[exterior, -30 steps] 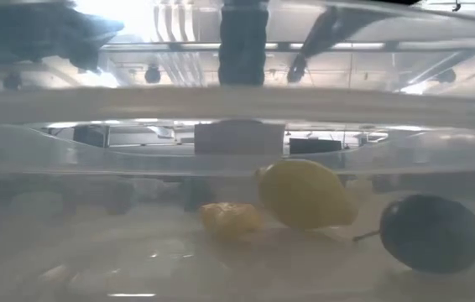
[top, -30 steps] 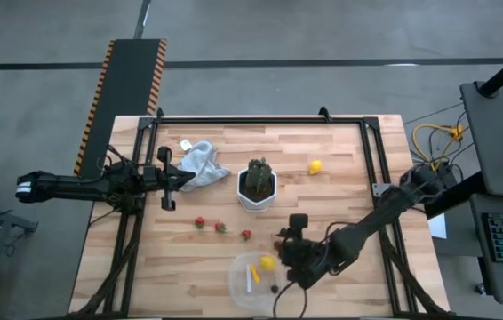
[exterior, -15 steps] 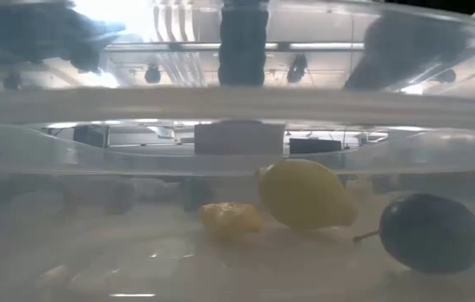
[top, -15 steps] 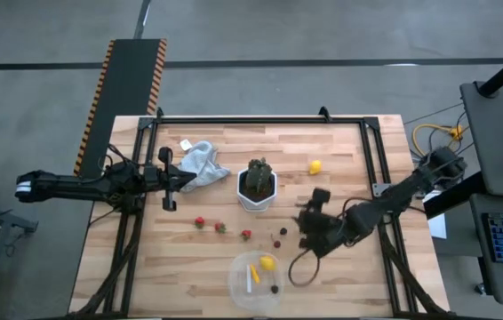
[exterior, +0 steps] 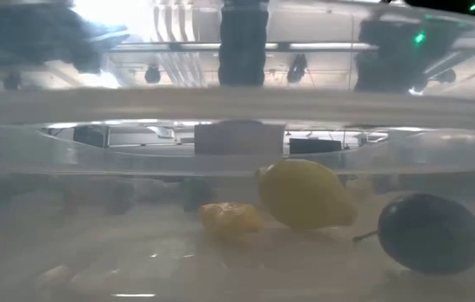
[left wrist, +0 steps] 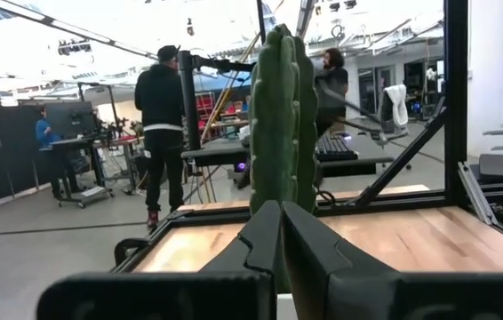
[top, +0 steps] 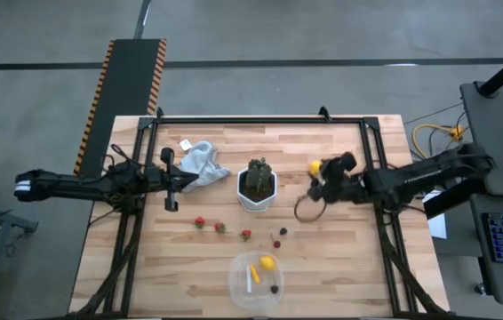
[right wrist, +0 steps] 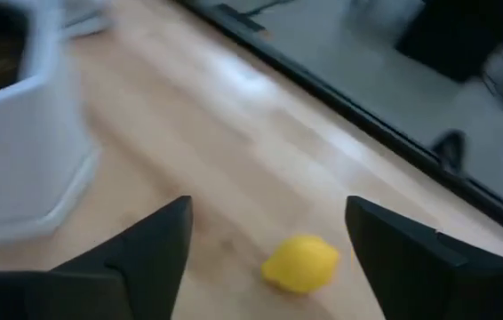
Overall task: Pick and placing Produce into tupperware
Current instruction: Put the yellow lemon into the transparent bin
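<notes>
The tupperware (top: 256, 281), a clear round tub near the table's near edge, holds a yellow lemon (top: 268, 263), a thin yellow piece (top: 252, 276) and a dark berry (top: 275, 288). The low view looks through its wall at the lemon (exterior: 305, 195) and berry (exterior: 430, 232). Three strawberries (top: 220, 228) and two dark berries (top: 280, 237) lie on the wood. My right gripper (top: 321, 180) is open beside a second lemon (top: 315, 166). In the right wrist view that lemon (right wrist: 300, 263) shows between the spread fingers (right wrist: 267, 206), touching neither. My left gripper (top: 187, 180) waits shut at the left.
The white hexagonal pot (top: 257, 187) with the spiky plant stands mid-table, just left of my right gripper; it fills the right wrist view's corner (right wrist: 11, 151). A crumpled grey cloth (top: 200, 160) lies by my left gripper. A black frame (top: 260, 120) edges the table. People stand in the room beyond.
My right gripper has left the tupperware's right side, moving toward the table's far and right edges, and has turned about until it points at the lemon right of the pot. The fruit in the tub has stayed put.
</notes>
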